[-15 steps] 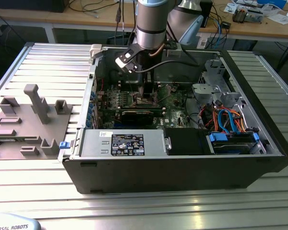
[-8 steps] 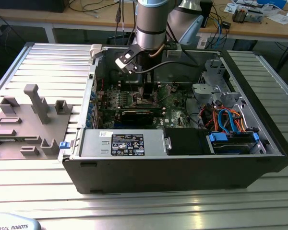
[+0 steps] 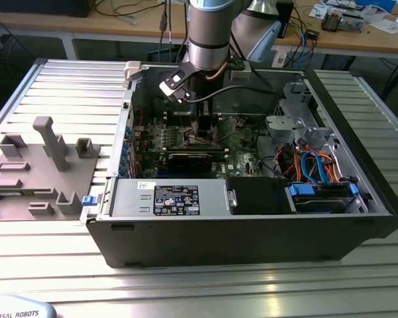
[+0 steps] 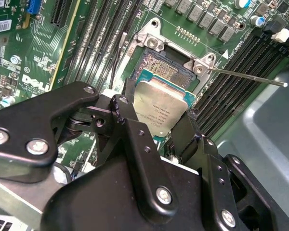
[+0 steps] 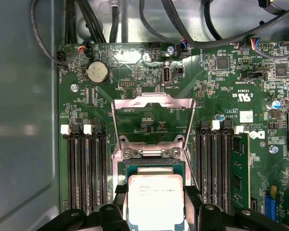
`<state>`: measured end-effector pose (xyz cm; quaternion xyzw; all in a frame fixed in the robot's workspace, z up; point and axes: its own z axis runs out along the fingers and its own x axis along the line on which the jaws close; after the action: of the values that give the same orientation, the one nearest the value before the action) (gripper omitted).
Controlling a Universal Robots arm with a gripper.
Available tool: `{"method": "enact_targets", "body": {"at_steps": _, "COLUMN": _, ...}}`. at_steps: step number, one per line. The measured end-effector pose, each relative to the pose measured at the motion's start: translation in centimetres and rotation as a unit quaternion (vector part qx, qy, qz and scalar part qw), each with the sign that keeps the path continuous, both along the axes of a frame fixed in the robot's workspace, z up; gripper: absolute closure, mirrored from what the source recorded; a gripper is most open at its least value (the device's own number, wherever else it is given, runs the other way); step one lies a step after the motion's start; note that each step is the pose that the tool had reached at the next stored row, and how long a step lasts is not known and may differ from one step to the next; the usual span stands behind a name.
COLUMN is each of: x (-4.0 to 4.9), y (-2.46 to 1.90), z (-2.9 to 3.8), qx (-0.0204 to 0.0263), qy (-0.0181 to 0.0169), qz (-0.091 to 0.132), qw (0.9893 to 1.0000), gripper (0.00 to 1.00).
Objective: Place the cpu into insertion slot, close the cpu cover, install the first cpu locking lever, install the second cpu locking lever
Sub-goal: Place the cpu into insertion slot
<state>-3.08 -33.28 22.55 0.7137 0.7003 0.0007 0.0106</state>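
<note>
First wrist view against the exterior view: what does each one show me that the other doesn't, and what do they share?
First wrist view: the gripper shut on the cpu over the slot, with the cover flipped open. Exterior view: the arm, the computer case and a grey rack on the exterior view's left. Shared: the green board.

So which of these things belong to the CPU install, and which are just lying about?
Job in hand: cpu, gripped in the hand; insertion slot; cpu cover, flipped open; locking lever.
Lying about: memory slots; coin battery; grey fixture block; blue cables.
</note>
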Motion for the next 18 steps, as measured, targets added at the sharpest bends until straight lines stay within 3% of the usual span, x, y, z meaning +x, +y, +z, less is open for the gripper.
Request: {"method": "enact_targets", "body": {"at_steps": 18, "x": 0.0, "y": -0.19, "z": -0.36, "qx": 0.0, "qy": 0.0, "qz": 0.0, "qw": 1.0, "gripper": 0.45}}
